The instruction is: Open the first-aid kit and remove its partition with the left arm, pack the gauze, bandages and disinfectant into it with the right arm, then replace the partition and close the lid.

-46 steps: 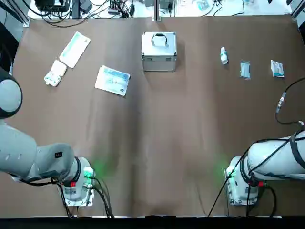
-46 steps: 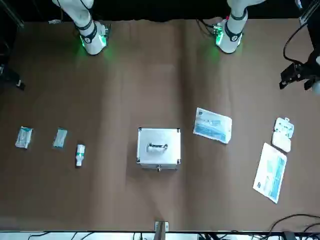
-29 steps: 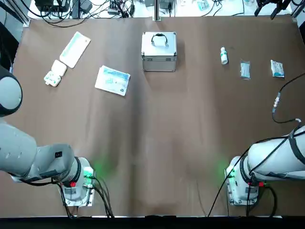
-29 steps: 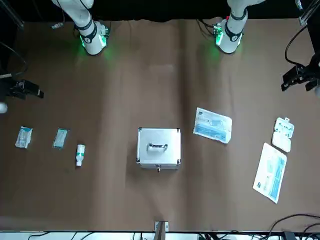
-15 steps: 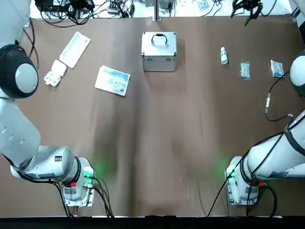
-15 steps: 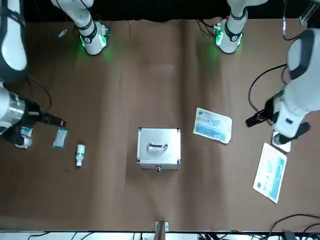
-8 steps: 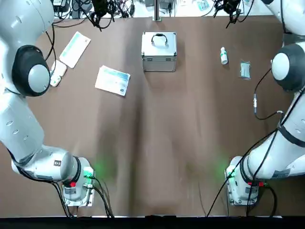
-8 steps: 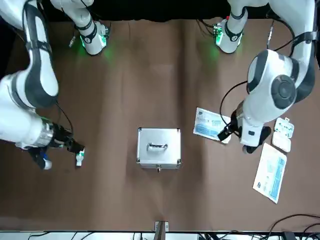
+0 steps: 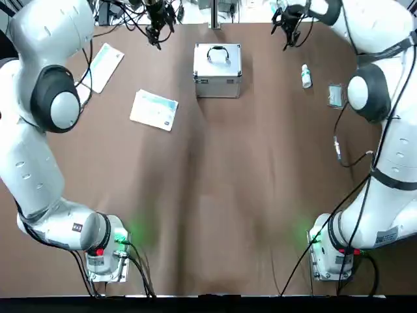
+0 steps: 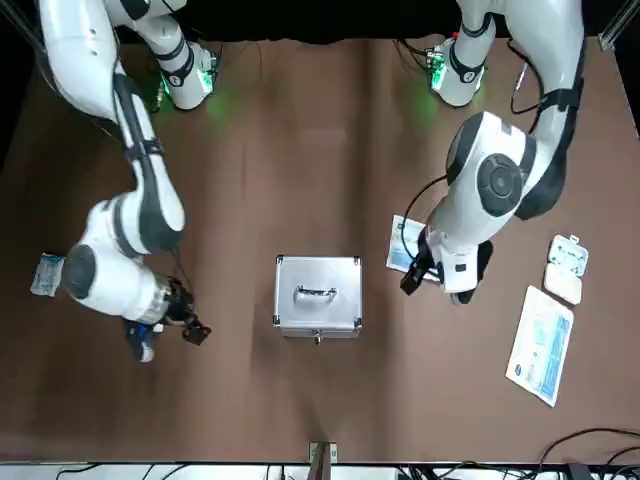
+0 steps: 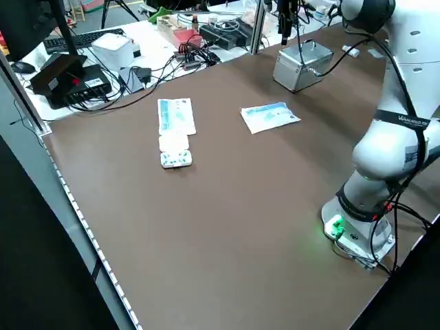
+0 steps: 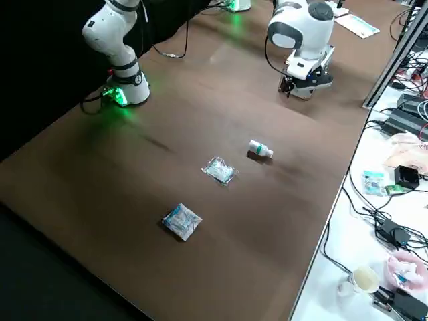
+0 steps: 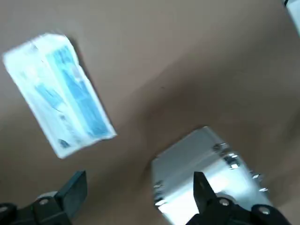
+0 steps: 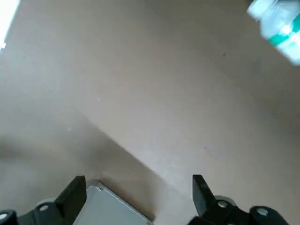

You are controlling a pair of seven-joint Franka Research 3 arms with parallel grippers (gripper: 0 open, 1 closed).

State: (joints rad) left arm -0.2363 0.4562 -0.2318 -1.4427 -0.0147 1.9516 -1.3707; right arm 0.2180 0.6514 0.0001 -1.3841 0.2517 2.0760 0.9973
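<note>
With the case (image 9: 217,73) still shut, both tools, left (image 9: 160,42) and right (image 9: 287,40), flank it wide open and empty, probably lining up.

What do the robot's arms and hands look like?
Both arms are white with dark grey joints. The left arm has black cables near its base and hand. The right arm has a loose black cable with a silver plug. The left hand and right hand are black, each with two chunky fingers and small silver screws.
</note>
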